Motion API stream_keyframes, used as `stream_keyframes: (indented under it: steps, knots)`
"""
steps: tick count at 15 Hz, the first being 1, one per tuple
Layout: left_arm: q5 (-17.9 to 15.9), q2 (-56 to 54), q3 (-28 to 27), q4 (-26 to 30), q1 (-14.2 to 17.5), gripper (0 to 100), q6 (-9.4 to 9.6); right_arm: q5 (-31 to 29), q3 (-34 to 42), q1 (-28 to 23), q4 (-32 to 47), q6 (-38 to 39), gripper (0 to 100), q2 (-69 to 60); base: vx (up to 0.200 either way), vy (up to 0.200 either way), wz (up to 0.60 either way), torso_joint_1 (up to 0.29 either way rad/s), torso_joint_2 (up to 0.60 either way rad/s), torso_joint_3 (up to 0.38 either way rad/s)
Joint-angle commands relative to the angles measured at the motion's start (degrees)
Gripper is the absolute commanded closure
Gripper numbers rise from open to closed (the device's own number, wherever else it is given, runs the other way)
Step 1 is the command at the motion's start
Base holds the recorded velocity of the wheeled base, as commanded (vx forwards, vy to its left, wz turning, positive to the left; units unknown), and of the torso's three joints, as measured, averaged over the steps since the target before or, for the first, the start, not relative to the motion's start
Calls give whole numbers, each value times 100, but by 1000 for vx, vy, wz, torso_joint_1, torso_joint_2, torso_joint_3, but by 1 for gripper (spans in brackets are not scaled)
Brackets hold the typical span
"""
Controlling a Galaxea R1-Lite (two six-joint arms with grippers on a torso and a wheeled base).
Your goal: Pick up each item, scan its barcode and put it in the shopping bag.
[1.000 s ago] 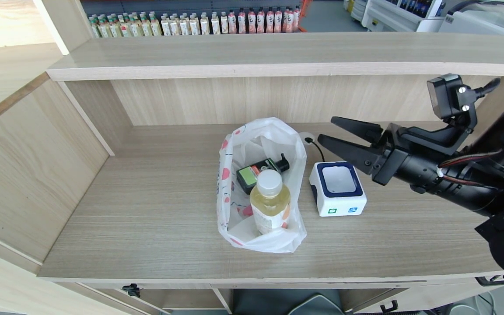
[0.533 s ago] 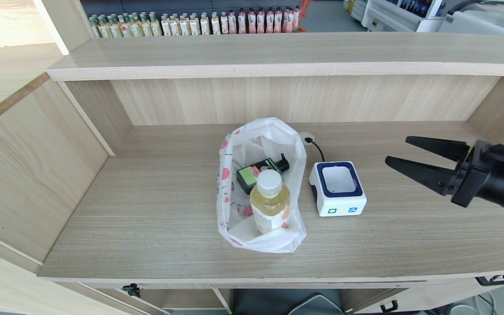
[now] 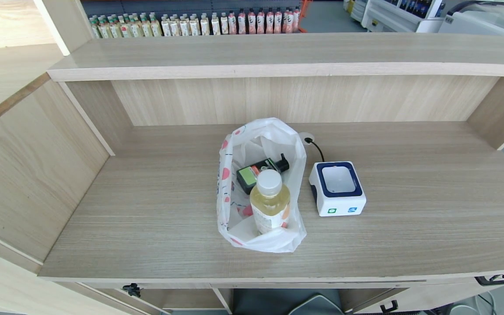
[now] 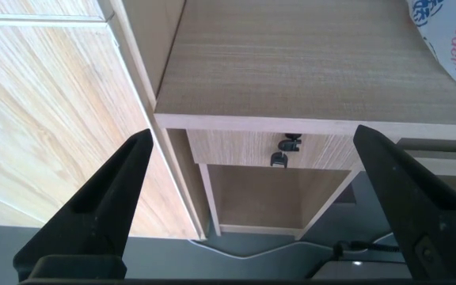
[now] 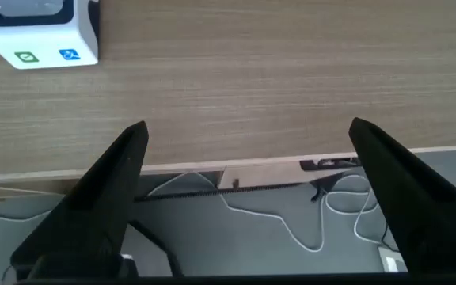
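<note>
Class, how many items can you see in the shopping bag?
2: in the shopping bag, a yellow drink bottle stands at the near end; a dark bottle lies behind it. More may be hidden.

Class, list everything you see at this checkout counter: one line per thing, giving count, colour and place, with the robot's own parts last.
counter: one, light wood, across the view
shopping bag: one, white with red print, mid-counter, open
drink bottle: one, yellow with white cap, upright in the bag
dark bottle: one, black with green label, lying in the bag behind the drink bottle
scanner: one, white with dark blue rim, right of the bag
cable: one, black, behind the scanner
shelf bottles: a long row, pale and pink, far background
left hand: one, black, open, off the counter's front left corner
right hand: one, black, open, off the front edge, right of the scanner
</note>
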Motion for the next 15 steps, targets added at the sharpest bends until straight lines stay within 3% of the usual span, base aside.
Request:
stream_keyframes:
  steps: [1, 8, 11, 12, 15]
  knots:
    - [1, -2, 0, 0, 4, 0, -1, -373, 1013, 143, 85, -2, 0, -1561, 0, 0, 0, 0, 0, 0]
    - [10, -2, 0, 0, 4, 0, -1, -276, 2446, 284, 58, -2, 0, -3758, 0, 0, 0, 0, 0, 0]
    - [1, -2, 0, 0, 4, 0, -1, 58, 2481, 548, -12, 130, 0, -4074, 0, 0, 0, 0, 0, 0]
    - [1, -2, 0, 0, 4, 0, -1, 409, 2481, 521, 252, 157, 0, -4118, 0, 0, 0, 0, 0, 0]
    - [1, -2, 0, 0, 4, 0, -1, 409, 2463, 521, 366, 183, 0, -4127, 0, 0, 0, 0, 0, 0]
